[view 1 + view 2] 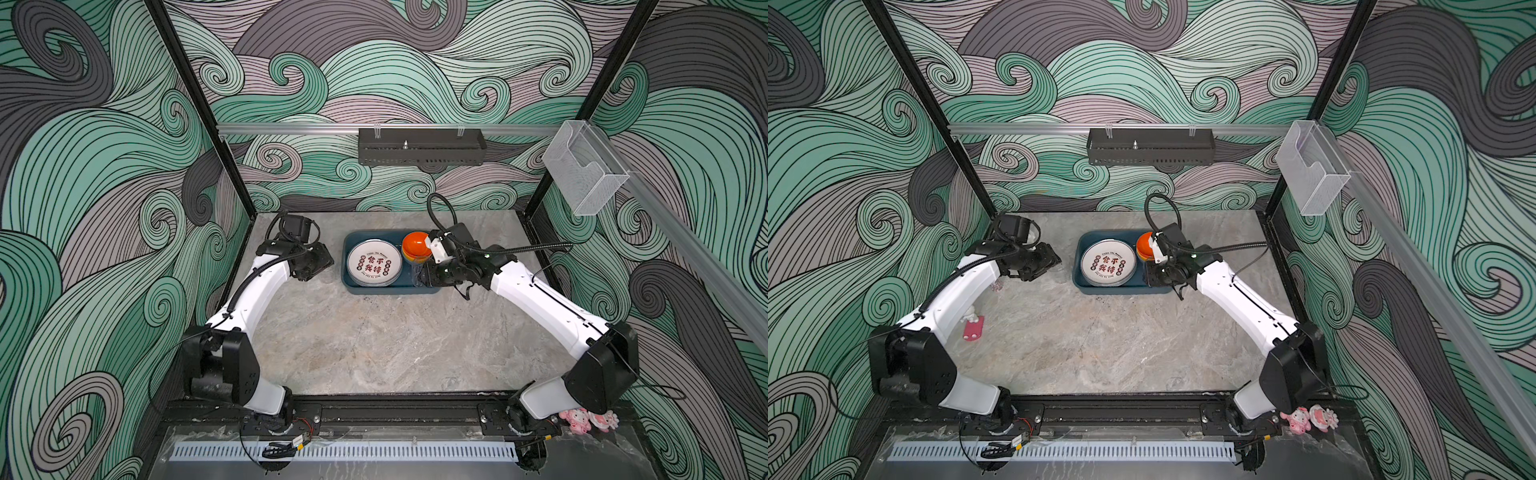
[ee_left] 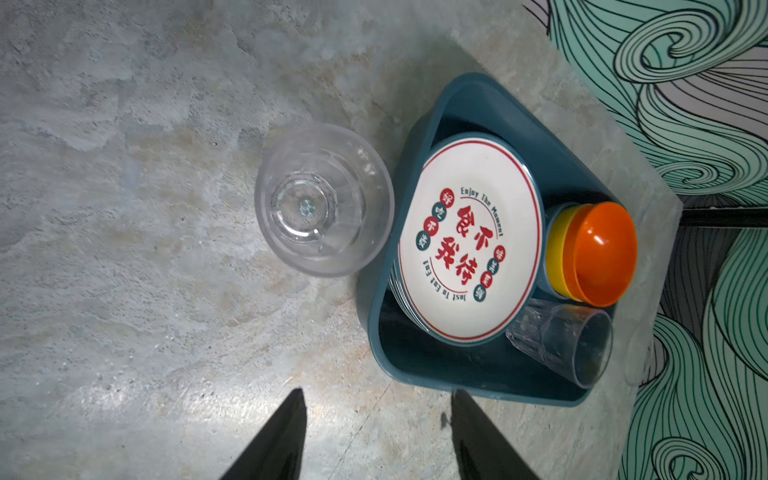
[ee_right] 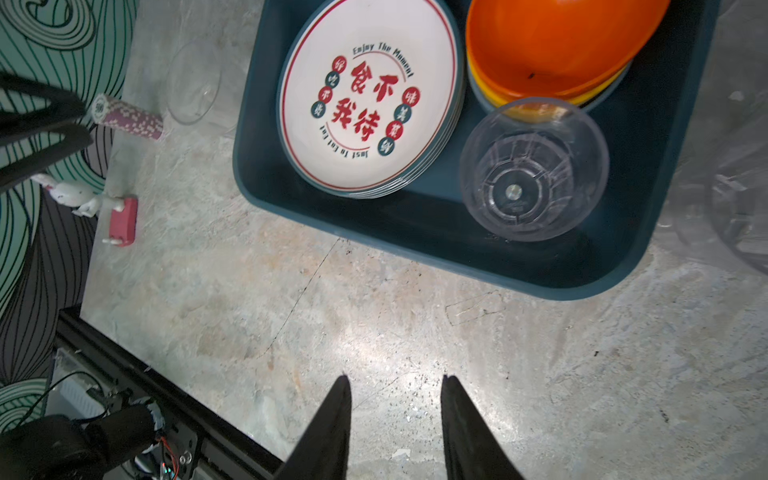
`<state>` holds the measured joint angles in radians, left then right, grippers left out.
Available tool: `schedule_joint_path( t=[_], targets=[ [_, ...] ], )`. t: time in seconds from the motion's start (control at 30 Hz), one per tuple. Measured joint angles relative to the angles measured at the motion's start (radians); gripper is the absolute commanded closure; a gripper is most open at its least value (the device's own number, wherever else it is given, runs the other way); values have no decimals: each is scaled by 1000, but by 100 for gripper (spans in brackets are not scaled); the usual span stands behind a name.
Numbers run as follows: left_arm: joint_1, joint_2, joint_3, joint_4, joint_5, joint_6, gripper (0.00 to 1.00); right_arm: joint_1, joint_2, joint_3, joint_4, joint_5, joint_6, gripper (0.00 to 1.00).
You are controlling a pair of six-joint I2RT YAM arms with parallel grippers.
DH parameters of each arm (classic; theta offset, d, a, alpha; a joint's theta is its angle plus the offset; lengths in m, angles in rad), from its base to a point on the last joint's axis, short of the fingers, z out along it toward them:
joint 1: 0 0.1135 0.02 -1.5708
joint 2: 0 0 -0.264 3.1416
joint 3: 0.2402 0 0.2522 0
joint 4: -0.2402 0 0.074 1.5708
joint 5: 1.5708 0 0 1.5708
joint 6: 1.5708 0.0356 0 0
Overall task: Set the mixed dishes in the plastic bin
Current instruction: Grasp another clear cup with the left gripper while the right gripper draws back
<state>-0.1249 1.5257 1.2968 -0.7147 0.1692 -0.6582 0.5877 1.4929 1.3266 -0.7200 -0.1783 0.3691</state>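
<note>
The grey marbled table point(image 1: 374, 345) is closed in by swirl-painted walls point(image 1: 104, 166). The bin point(image 1: 390, 289) sits mid-table, toward the back. Inside it the plates point(image 1: 374, 263) are stacked on the left. The bowls point(image 1: 415, 245) are nested just beside them at the back right, orange on top and yellow beneath. A tumbler point(image 3: 534, 170) stands upright in the bin's front right corner, right against the bowls, though I cannot tell whether it touches them. A loose tumbler point(image 2: 324, 199) stands upright on the table, just outside the bin's left wall. My left claw point(image 2: 376, 392) is spread with nothing between its fingers, near the loose tumbler but apart from it. My right claw point(image 3: 395, 378) is parted too and empty, at the bin's right end, not touching the tumbler inside.
</note>
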Motion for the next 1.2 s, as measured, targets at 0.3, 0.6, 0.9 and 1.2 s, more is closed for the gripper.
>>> schedule_joint_path(
  t=[0.3,0.6,0.9,1.2],
  targets=[
    [60,245,157,-38,-9,-10,38,31,-77,-86,32,-33,-18,61],
    [68,343,187,-53,-13,-31,49,32,-102,-117,44,-32,-22,61],
    [68,376,190,-60,-23,-34,72,32,-102,-117,46,-27,-22,61],
    [69,386,189,-61,-28,-34,91,32,-102,-117,48,-13,-22,61]
  ],
)
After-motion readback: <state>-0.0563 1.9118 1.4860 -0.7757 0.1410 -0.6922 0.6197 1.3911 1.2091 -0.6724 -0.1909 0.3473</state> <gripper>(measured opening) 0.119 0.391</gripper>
